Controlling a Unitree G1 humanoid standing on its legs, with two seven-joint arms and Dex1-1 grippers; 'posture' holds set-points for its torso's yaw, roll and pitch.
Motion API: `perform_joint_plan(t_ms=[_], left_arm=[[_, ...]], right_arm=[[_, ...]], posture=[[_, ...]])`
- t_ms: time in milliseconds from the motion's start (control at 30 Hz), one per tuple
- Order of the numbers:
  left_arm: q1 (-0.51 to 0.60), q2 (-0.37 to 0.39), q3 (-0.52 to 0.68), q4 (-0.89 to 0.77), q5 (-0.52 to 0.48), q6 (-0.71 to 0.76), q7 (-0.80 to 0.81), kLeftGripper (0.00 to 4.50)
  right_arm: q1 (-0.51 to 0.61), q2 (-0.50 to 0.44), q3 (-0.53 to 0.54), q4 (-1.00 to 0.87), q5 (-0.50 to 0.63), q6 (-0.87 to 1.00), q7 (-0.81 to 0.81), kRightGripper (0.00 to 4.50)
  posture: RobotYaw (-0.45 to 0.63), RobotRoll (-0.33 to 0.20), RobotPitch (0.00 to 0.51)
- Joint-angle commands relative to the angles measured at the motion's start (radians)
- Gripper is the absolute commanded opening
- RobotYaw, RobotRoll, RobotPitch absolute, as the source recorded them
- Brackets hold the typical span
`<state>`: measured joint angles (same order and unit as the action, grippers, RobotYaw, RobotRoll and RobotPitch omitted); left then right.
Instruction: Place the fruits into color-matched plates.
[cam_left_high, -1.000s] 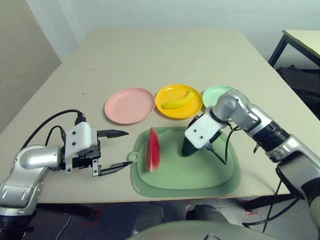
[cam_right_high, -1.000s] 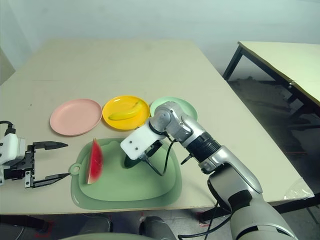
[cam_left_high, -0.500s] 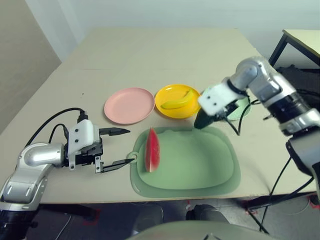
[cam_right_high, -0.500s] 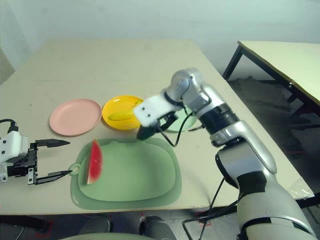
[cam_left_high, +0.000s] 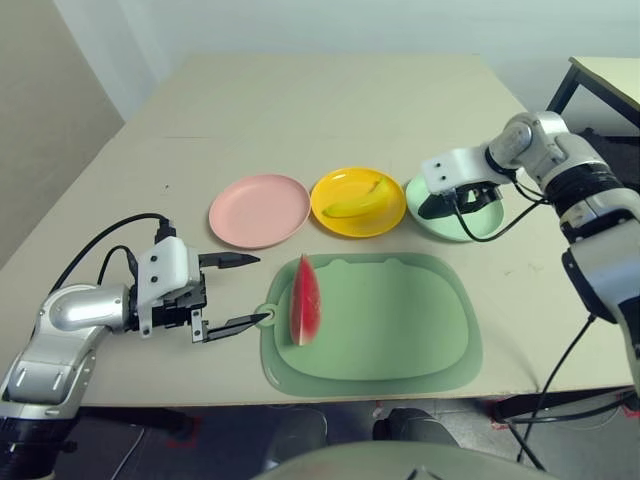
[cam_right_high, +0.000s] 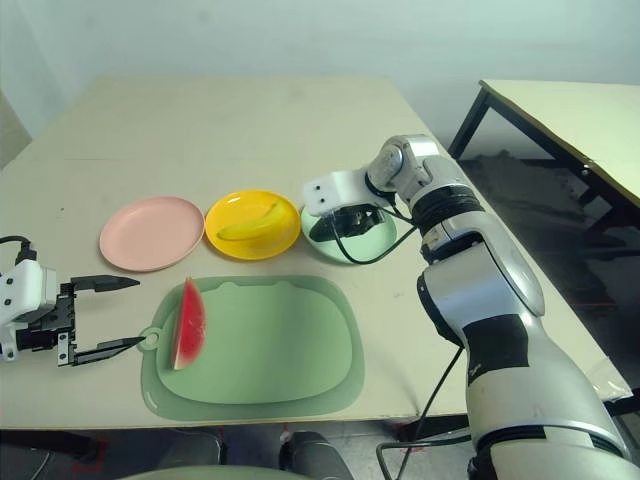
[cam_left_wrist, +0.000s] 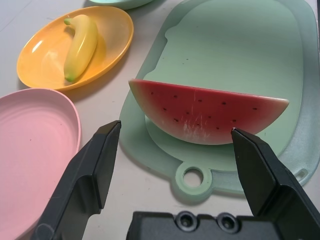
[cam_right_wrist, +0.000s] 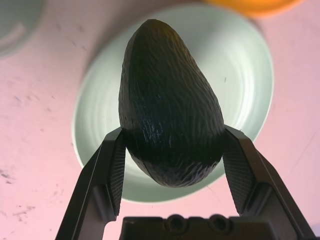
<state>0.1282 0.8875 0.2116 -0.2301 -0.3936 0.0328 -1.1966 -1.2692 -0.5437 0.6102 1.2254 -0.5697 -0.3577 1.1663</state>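
A tabletop seen from above the robot's arms, read from left to right. At about eight o'clock the left gripper (cam_left_high: 232, 294) hovers low over the table (cam_left_high: 330, 110) with its two black fingers spread wide and nothing between them, aimed toward the watermelon wedge (cam_left_high: 305, 299). That red wedge with green rind stands on edge at the nine o'clock side of the pale green cutting mat (cam_left_high: 400, 330), which fills the near centre. Beyond the mat sits a row of three plates: an empty pink plate (cam_left_high: 258, 210) at about eleven o'clock, a yellow plate (cam_left_high: 333, 213) at twelve holding the banana (cam_left_high: 355, 203), and a mint green plate (cam_left_high: 470, 225) at about one o'clock. Over that green plate hangs the right gripper (cam_right_wrist: 171, 150), its jaws clamped on the broad end of the dark green avocado (cam_right_wrist: 167, 107), which is held above the plate's middle and seemingly not yet resting in it. To finish this step well, the gripper should probably lower until the avocado nearly meets the plate's floor, staying centred, and only then let go, since the rounded fruit could roll toward the shallow rim if dropped from height. No brand names, labels or readable writing appear on the fruits, plates, mat or grippers.
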Motion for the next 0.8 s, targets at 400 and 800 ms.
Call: perform_joint_plan(t_ms=[400,800], left_arm=[[0.004,0.004,-0.008,0.008,0.023,-0.015,0.006,4.50],[-0.001,0.016,-0.005,0.018,0.033,-0.045,-0.004,4.50]], right_arm=[[0.016,0.021,-0.003,0.067,-0.052,0.041,-0.083,4.41],[-0.002,-0.009,-0.075,-0.017,0.044,0.021,0.062,4.46]], posture=[[0.13,0.000,0.000],[0.14,0.000,0.000]])
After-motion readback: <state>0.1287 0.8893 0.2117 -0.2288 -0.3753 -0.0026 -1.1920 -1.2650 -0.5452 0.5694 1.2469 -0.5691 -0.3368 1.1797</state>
